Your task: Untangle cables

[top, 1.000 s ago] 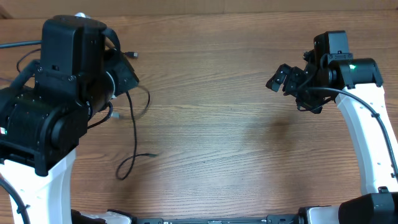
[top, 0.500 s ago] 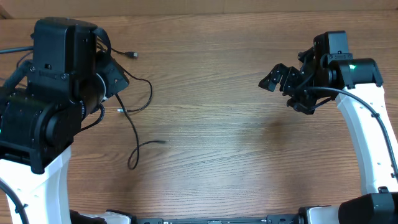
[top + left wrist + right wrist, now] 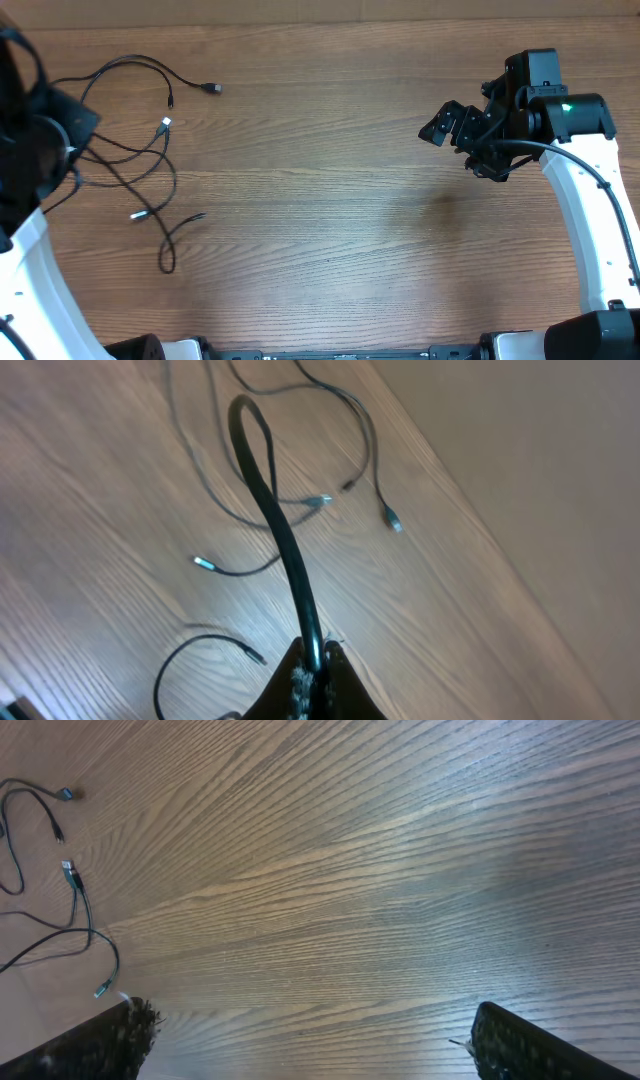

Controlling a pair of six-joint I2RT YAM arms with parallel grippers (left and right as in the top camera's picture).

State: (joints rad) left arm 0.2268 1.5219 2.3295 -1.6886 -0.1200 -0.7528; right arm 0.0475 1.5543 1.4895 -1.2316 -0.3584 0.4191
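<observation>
Since the earlier overhead picture, the left arm point(image 3: 28, 150) had swung out to the left edge of the table point(image 3: 330, 230), uncovering the cables point(image 3: 130, 150), some of which had been dragged to the left. The cables lay as loose, crossing loops on the table's far-left part. One dark plug point(image 3: 212, 88) lay nearest the table's far edge, a silvery plug point(image 3: 165, 125) lay within the loops, and another silvery plug point(image 3: 140, 215) lay toward the table's near side. The left gripper point(image 3: 312, 665) was clamped on one strand point(image 3: 285, 540), which rose from it in a narrow loop above the table. The right gripper point(image 3: 447, 124) hung over the table's right part, well apart from the cables, with its fingers point(image 3: 515, 1045) spread wide.
</observation>
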